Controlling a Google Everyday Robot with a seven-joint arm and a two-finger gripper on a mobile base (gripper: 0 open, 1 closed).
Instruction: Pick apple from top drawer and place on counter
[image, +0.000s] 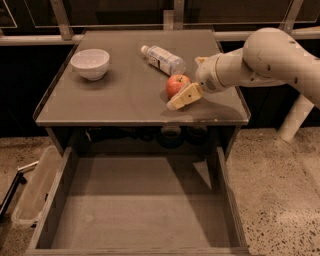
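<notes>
The counter (120, 97), seen from above and in front, with the top drawer (135, 205) pulled fully out beneath it; we see the drawer's floor bare between its thin side walls. The apple (177, 84), red with a yellowish patch, sits on the counter's right half, near the front edge and well clear of the drawer. The gripper (184, 94) lies low over the counter at the apple's right front side, its pale yellow part pressed against or just beside the fruit. It is open and has let go of the apple. The white arm (270, 57) reaches in from the right edge of the view, above the counter's right rim. Just behind the apple, a clear plastic bottle (162, 59) lies on its side, its white cap pointing towards the back left. A white bowl (90, 63) stands upright near the back left corner, well apart from both. On the speckled floor (280, 200) to the left of the drawer we note a clear plastic bin (34, 192).
</notes>
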